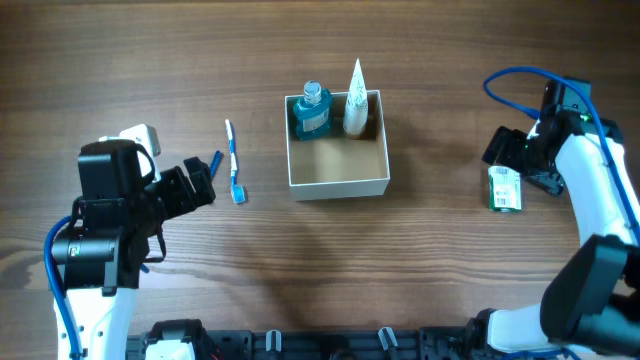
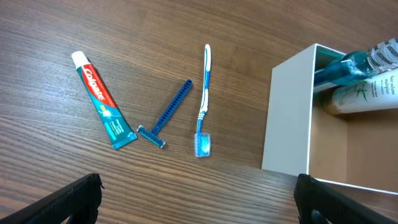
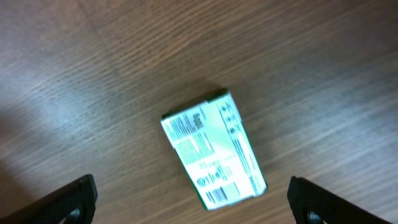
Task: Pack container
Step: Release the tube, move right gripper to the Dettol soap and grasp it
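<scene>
The container (image 1: 338, 185) sits mid-worktop (image 1: 420, 290) between my two arms. Its near wall is plain thin white card, and behind it is the bare tan floor. At the far wall a blue bottle (image 1: 312, 110) and a white tube (image 1: 355, 100) stand side by side. I judge the box light and rather flimsy: the walls would bow under a hard squeeze, and a nudge would slide it across the wood. If I had to shift it, I would pinch one wall near a corner, where the card is stiffest, and keep clear of the loaded far side. Mostly it should stay put while things go in through the open top.

The left pincer (image 2: 198, 186) is spread wide and holds nothing; only its two dark fingers (image 2: 68, 199) show at the bottom corners of the left wrist view. Beyond them lie a toothpaste tube (image 2: 99, 99), a blue razor (image 2: 168, 115) and a toothbrush (image 2: 203, 99), each apart from the others, and past those is the container's white side wall (image 2: 286, 118).

The right pincer (image 3: 191, 186) is also spread wide and empty. It hangs over the small white-green packet (image 3: 214, 152), which lies flat, well apart from the box. I cannot tell how high above the packet it is, but neither finger appears to touch it.
</scene>
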Tool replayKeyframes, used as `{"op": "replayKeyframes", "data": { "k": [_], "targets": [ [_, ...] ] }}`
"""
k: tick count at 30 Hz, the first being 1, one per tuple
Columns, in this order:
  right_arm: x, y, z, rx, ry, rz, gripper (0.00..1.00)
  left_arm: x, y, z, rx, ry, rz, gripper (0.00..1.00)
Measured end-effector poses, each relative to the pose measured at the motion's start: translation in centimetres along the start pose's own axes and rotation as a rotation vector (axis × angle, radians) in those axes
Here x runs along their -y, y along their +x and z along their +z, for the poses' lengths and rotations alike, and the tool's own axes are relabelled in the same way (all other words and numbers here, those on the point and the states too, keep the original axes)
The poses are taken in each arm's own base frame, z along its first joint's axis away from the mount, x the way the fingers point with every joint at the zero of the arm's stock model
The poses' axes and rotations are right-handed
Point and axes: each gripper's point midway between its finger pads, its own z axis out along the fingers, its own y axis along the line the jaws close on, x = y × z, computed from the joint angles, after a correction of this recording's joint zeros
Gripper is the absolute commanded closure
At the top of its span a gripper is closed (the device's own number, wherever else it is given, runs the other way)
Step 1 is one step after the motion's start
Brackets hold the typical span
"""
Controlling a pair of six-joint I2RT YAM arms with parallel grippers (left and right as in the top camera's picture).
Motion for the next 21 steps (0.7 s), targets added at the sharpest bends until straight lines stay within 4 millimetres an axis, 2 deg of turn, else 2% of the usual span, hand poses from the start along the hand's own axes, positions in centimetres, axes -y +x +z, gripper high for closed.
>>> {"op": "replayKeyframes", "data": {
  "k": [7,15,21],
  "targets": [
    [0.3,0.5,3.8,-0.087,0.023,-0.024,0.00,0.0,0.1,0.0,-0.003,-0.001,0.000,0.00],
    [1.2,1.2,5.8,-0.132,0.034,-0.032,0.00,-0.1,0.3,0.0,-0.013,-0.004,-0.001,0.00],
    [1.1,1.8,6.4,-0.146,0.020,-0.038,0.01,-0.1,0.5,0.0,-0.019,-0.006,-0.002,0.00]
  ]
}}
